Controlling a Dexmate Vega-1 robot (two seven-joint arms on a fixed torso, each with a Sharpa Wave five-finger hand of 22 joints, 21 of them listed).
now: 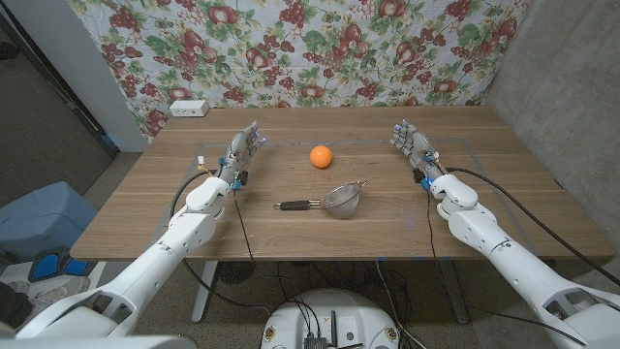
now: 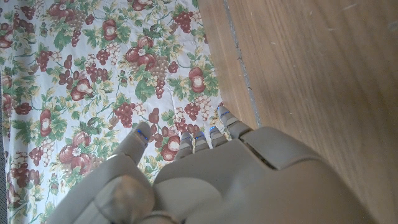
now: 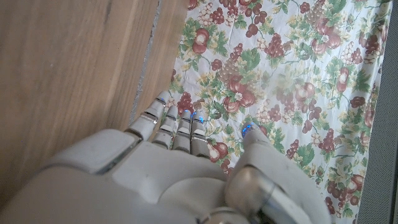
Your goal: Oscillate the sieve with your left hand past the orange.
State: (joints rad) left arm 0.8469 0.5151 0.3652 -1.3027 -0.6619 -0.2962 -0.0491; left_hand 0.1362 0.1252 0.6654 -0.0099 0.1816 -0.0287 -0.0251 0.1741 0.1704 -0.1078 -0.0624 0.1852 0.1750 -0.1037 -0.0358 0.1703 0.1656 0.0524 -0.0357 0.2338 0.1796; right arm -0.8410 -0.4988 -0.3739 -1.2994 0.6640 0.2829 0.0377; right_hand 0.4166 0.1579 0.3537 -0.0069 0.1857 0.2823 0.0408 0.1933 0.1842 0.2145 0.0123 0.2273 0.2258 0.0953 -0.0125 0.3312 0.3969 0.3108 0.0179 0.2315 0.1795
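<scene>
Small round metal mesh sieve (image 1: 341, 201) mid-desk, black handle pointing left (parallel to front edge), round orange fruit (image 1: 321, 156) behind, left hand (image 1: 240, 154) and right hand (image 1: 415, 149) empty, fingers extended.

Sieve (image 1: 341, 200) on table (image 1: 523, 213) near middle, handle toward robot's left; orange (image 1: 321, 156) behind it, apart. Left hand (image 1: 242, 153) left of both, right hand (image 1: 414, 148) right. Small box (image 1: 188, 109) at far left edge

Wooden table (image 1: 291, 233), floral fruit-print cloth (image 1: 320, 48) behind, grey concrete wall (image 1: 572, 97) at right, small white box (image 1: 188, 109)
</scene>
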